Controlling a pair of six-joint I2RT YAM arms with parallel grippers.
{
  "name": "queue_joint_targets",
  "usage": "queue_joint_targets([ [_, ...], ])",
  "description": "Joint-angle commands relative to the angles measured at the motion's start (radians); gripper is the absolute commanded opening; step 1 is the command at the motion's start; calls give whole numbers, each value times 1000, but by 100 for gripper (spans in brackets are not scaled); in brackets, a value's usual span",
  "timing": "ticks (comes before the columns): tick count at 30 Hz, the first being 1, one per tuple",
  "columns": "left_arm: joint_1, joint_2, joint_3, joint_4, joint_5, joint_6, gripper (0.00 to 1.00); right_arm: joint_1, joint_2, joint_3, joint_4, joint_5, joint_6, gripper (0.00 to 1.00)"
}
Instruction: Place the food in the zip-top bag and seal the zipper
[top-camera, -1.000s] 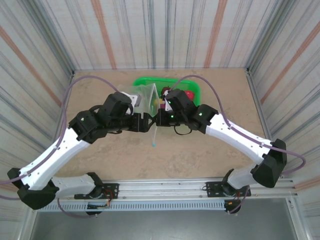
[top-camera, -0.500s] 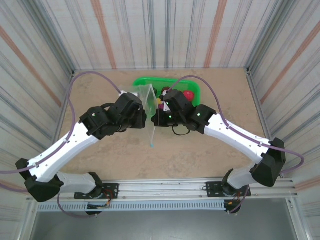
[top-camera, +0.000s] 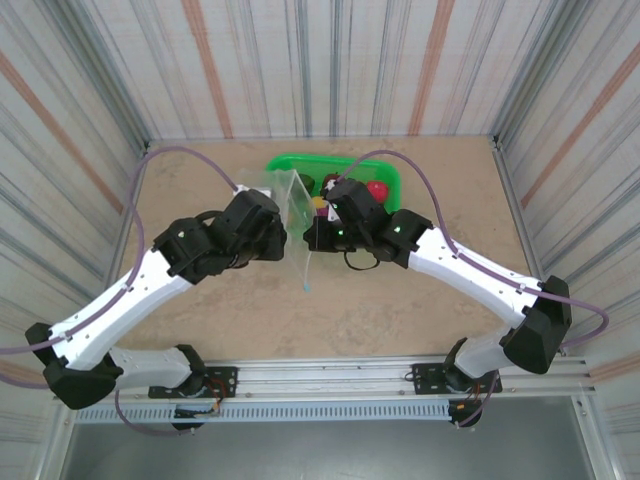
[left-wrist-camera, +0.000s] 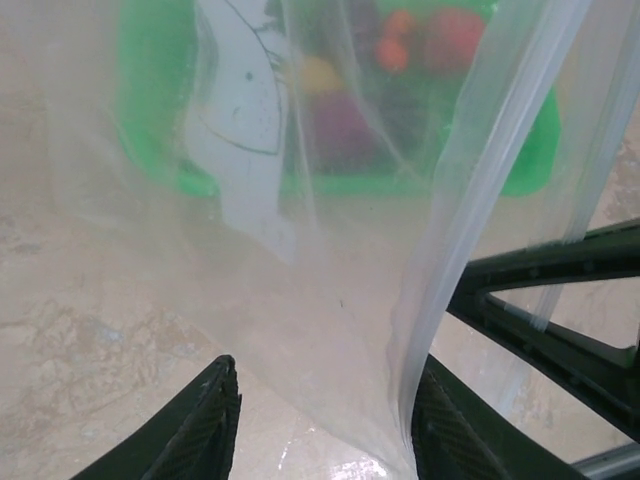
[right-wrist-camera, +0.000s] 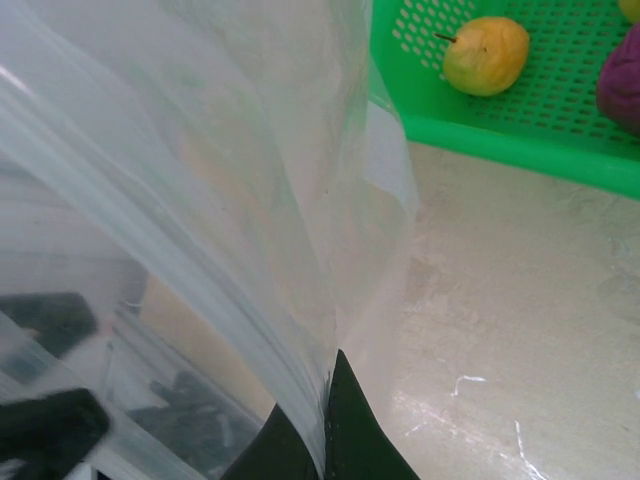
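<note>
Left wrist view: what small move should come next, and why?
Probably close the left gripper on the zip-top bag: its jaws stand apart around the film, while the right gripper is shut on the bag, so a second grip seems needed.

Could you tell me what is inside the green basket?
A yellow pear, a purple piece, a red piece, a dark green piece, a dark red piece and small orange pieces; the zip-top bag and right arm hide any others.

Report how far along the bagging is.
Done: bag held upright. In hand: right gripper pinches its edge; left gripper, jaws apart, straddles another edge. Left: food lies in the basket, bag looks empty; filling and sealing remain.
</note>
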Motion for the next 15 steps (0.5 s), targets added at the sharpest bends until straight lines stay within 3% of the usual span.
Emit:
queue_joint_targets([
  [1,9,-3,-44,54,30,-43,44,6,-17,-13,57,20,56,0],
  [8,31,-61,-118,147,-20,-102,30,8,-35,-66,149,27,135,0],
  [15,35,-134,-157,225,-41,-7,30,9,-20,-78,173,-14,149,0],
])
